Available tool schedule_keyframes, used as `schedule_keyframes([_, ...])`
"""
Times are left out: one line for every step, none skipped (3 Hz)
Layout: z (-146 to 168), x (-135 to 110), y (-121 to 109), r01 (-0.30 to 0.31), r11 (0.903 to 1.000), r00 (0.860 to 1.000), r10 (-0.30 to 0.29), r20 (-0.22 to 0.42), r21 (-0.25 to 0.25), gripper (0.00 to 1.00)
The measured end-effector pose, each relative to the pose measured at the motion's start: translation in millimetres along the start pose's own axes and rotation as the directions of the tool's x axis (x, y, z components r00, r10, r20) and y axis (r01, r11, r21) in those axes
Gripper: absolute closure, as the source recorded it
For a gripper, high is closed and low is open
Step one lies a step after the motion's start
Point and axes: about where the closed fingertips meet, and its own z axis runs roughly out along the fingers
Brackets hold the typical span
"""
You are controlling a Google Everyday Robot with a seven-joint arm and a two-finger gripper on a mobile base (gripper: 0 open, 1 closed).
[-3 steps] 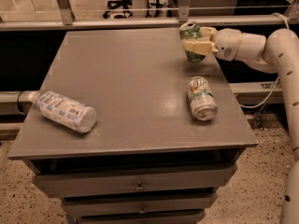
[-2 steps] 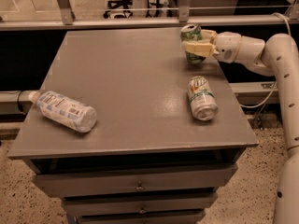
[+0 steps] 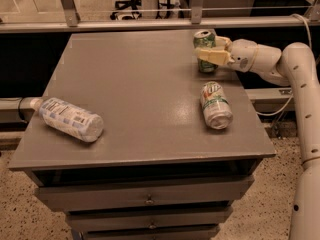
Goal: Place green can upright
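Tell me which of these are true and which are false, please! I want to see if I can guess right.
1. The green can is standing upright. True.
2. The robot's hand is over the plastic bottle. False: the hand is at the far right of the table, opening around the green can.
3. The silver-white can is lying on its side. True.
4. The plastic bottle stands up in the middle of the table. False: it lies on its side near the left edge.
5. The two cans are touching. False: there is bare table between them.
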Motion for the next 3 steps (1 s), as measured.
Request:
schedule_keyframes([-6.2, 4.4, 3.9, -0.015, 0.9999, 1.000, 0.015, 0.008, 0.000, 0.62])
schedule_keyframes([-7.6, 4.2, 4.8, -0.017, 0.9999, 1.000, 0.017, 0.008, 0.001, 0.40])
schedule_keyframes([-9.7, 3.8, 6.0, -0.017, 0.9998, 1.000, 0.017, 0.008, 0.002, 0.08])
